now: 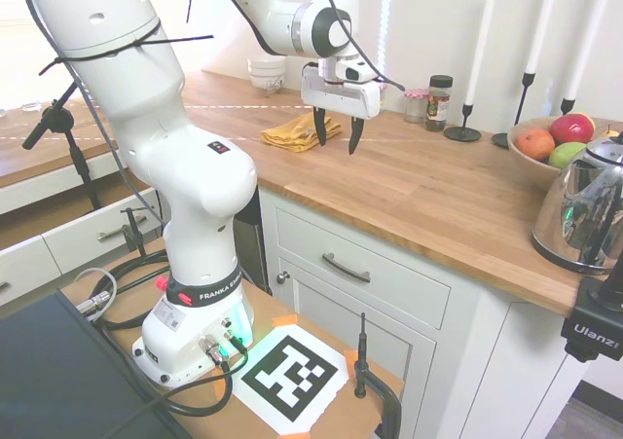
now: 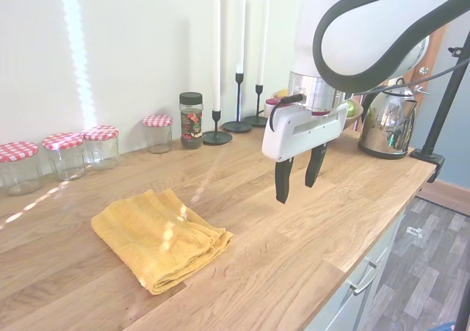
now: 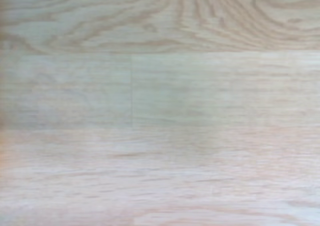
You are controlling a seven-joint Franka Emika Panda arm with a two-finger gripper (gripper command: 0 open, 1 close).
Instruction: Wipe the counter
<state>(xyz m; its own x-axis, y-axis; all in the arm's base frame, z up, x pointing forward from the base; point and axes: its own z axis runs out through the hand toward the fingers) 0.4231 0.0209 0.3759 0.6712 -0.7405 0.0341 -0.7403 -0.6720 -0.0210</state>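
Currently the jaws are held apart and empty, pointing down above the wooden surface. Just beside them a folded yellow cloth is laid flat on the surface, untouched. Only blurred wood grain, probably the same surface, is shown in the wrist view.

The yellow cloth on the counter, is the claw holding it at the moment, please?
No, the claw hangs open and empty above the bare counter, while the yellow cloth lies folded off to its side.
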